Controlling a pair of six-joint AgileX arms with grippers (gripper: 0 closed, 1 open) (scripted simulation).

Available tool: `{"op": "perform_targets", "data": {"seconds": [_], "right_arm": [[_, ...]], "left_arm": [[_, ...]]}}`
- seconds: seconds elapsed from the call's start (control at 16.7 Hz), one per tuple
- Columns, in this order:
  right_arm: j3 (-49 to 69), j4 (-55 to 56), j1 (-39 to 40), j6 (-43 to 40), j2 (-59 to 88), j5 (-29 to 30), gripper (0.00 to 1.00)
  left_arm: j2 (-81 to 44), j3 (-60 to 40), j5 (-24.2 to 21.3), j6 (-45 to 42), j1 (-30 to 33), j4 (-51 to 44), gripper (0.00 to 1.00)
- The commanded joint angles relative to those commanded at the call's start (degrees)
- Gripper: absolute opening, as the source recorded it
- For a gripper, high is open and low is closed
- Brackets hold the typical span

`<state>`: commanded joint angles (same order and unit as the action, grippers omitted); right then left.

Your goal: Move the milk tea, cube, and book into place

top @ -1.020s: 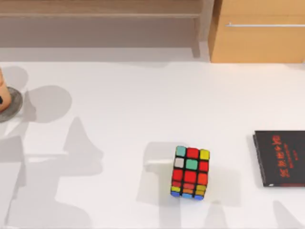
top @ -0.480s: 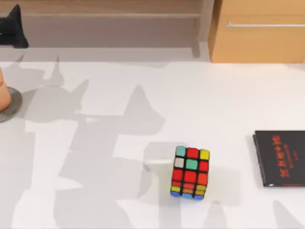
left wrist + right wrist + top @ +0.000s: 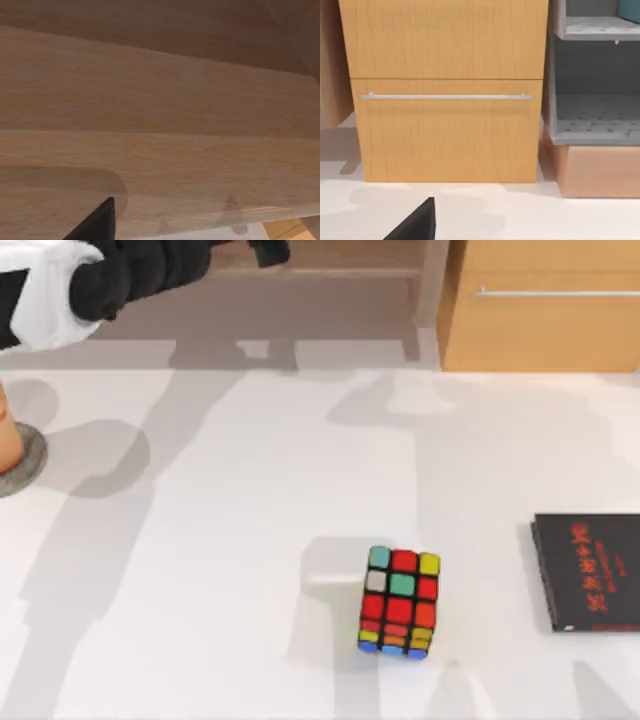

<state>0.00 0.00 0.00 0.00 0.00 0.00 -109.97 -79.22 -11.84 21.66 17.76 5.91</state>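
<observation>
The left arm (image 3: 120, 275) stretches over the desk's (image 3: 250, 490) far-left corner — its hand's grip I cannot tell. Milk tea (image 3: 8, 435) sits at the left edge, cube (image 3: 400, 602) centre-front — approach slowly from above.

light: bright, even | shadows: soft grey on white table (image 3: 250, 490) | glare: none

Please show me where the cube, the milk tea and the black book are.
cube (image 3: 400, 602), top view, red middle sticker.
milk tea (image 3: 6, 440), top view, its orange side at the picture's edge.
black book (image 3: 590, 570), top view, cover.
</observation>
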Motion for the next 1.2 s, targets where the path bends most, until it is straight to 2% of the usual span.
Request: {"op": "perform_targets", "data": {"seconds": [0.3, 0.6, 0.9, 1.2], "right_arm": [[0.0, 0.0, 0.0, 0.0, 0.0, 0.0, 1.0], [0.0, 0.0, 0.0, 0.0, 0.0, 0.0, 1.0], [0.0, 0.0, 0.0, 0.0, 0.0, 0.0, 1.0], [0.0, 0.0, 0.0, 0.0, 0.0, 0.0, 1.0]], "left_arm": [[-7.74, -18.14, 4.3, 9.47, 15.76, -37.9, 1.0], [-12.88, -27.94, 8.41, 16.6, 28.14, -65.6, 1.0], [-14.36, -30.12, 11.33, 20.25, 34.95, -79.45, 1.0], [-14.49, -30.13, 11.69, 20.61, 35.68, -80.82, 1.0]]}}
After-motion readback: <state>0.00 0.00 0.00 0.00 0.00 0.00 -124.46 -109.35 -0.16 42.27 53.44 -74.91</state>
